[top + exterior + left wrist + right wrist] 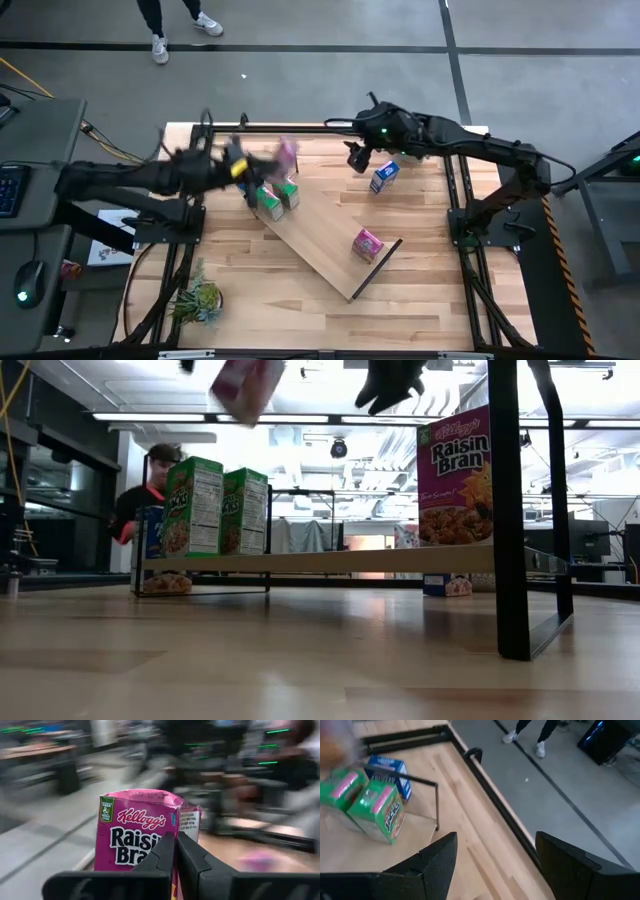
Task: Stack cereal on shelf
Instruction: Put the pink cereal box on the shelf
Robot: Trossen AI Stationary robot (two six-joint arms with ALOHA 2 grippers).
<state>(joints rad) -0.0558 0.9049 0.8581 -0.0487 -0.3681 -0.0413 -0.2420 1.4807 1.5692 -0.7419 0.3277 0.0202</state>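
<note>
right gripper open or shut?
Open. In the right wrist view the right gripper shows its two fingers wide apart, nothing between them.

The left gripper [262, 163] is blurred in the high view, and the pink box [287, 152] it carries is smeared. In the low view, this box [246, 386] is cut by the top edge.

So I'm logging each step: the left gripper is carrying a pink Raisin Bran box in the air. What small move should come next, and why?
Probably move the Raisin Bran box, which the left gripper holds, toward the bare shelf beside the other Raisin Bran box. It hangs above the green boxes' end, and the open right gripper is away from the spot.
</note>
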